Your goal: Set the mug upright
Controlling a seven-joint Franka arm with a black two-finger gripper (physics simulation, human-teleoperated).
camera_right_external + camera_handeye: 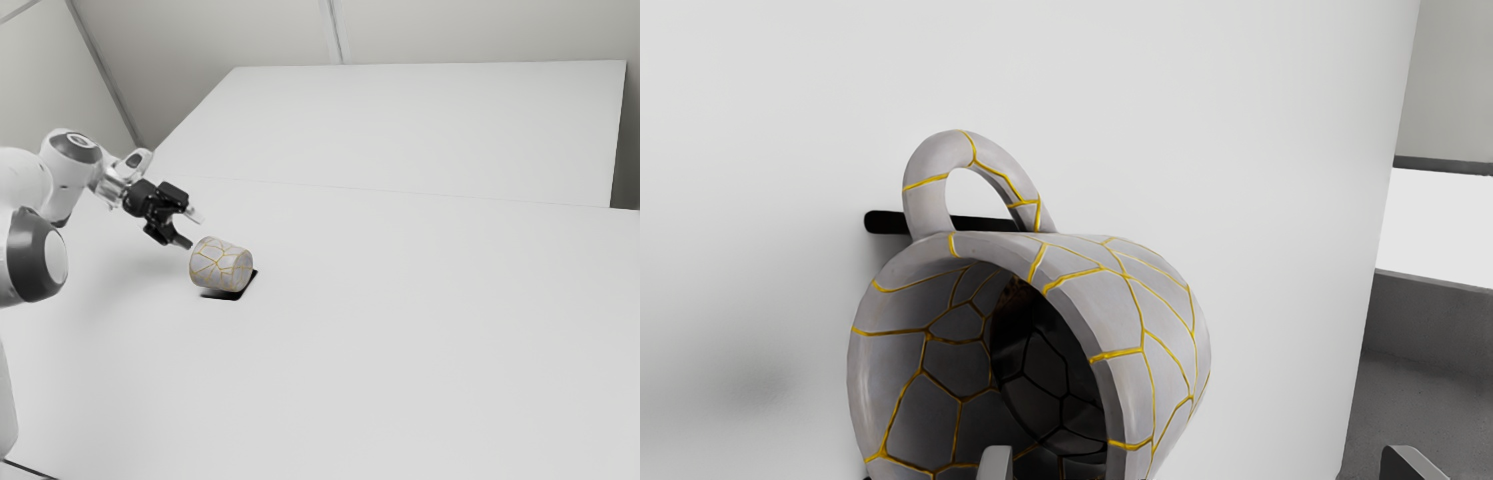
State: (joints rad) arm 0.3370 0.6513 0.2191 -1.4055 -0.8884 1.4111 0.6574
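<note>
The wrist view crops the mug's [1153,300] underside-facing rim.

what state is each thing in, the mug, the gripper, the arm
mug: on its side on the table, not upright, its mouth facing the gripper
gripper: open, fingers apart, not holding the mug
arm: reaching out over the table toward the mug
</note>
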